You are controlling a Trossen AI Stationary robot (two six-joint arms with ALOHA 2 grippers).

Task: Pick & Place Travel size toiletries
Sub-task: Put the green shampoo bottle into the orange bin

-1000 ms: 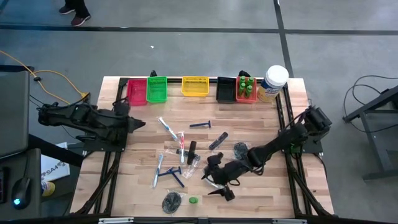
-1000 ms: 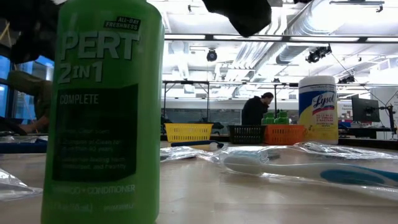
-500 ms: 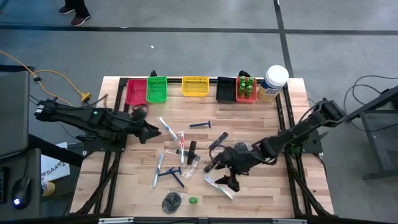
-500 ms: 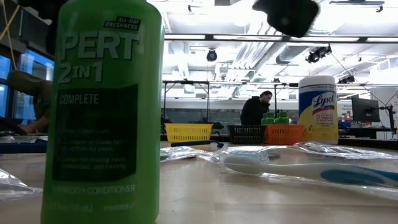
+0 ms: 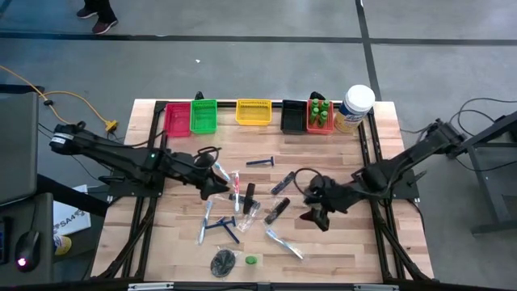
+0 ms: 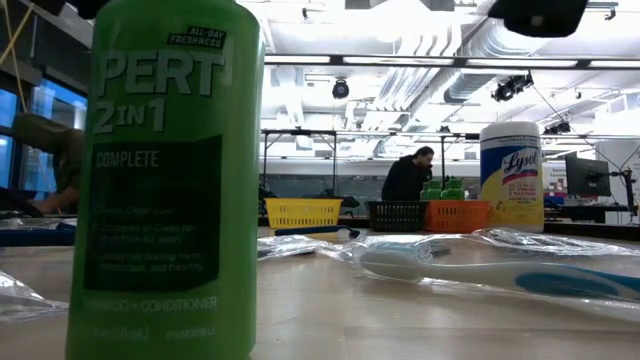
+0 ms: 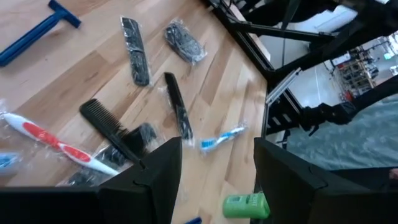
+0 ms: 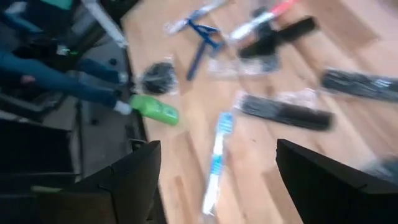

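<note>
A wooden table (image 5: pixel 339 250) carried scattered travel toiletries: a green bottle (image 5: pixel 251 260) standing at the near edge, a blue-handled toothbrush (image 5: pixel 284 243), a black comb (image 5: pixel 249 196) and blue razors (image 5: pixel 220 228). The left gripper (image 5: pixel 220 185) hovered over the comb, fingers parted and empty. The right gripper (image 5: pixel 319 217) stood wide open, empty, beside a wrapped black comb (image 5: pixel 276 211).

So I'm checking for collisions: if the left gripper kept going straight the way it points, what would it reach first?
Probably the blue-and-white toothbrush, lying beyond the open left gripper, past the black combs. Depth is hard to judge, so it might pass just above it.
</note>
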